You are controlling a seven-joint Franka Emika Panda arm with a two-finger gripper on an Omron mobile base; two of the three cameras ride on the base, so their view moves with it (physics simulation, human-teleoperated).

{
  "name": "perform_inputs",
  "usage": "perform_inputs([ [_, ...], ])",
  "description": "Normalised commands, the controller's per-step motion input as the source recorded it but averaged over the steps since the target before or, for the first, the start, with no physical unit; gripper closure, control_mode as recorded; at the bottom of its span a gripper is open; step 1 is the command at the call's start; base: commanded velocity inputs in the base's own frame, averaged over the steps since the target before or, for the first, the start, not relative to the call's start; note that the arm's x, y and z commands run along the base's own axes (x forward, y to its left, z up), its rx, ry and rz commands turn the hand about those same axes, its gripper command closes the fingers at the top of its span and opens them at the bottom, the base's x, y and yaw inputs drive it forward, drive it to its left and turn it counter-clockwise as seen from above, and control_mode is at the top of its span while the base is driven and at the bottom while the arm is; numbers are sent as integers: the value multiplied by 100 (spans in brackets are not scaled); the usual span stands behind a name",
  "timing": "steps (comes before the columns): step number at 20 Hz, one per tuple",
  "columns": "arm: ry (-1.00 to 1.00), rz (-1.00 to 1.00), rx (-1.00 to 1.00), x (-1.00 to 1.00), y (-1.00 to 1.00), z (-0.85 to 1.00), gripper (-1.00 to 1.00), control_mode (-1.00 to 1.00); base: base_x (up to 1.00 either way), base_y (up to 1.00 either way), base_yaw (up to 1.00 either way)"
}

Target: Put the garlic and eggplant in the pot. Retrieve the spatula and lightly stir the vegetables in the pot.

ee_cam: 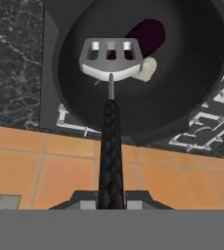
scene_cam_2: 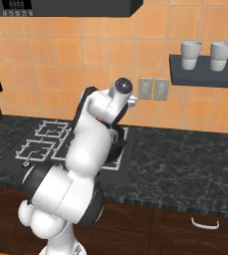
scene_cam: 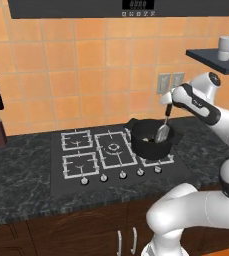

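- Over the pot, on the stove's right side: tool clamped on spatula handle end.
- Head hangs just above garlic, eggplant.
- Spatula judged light, stiff; long lever, could twist.

The setting is presenting as a rendered home kitchen. A gas stove with burner grates and front knobs is sitting in a dark marble counter above wooden cabinets. Orange wall tiles, wall outlets, a range hood and a shelf carrying cups are indicating domestic cooking use
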Motion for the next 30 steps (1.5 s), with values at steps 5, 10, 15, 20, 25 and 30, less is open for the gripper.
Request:
perform_inputs([
  [5,-15,0,-8,0,0,-64,100,-100,0,0,0],
  [10,-20,0,-1,-3,0,-52,100,-100,0,0,0],
  [15,-26,-2,5,-1,0,-4,100,-100,0,0,0],
  [20,6,-4,0,3,-23,6,100,-100,0,0,0],
  [25,29,0,-5,0,-41,47,100,-100,0,0,0],
  [30,7,0,-4,0,0,35,100,-100,0,0,0],
])
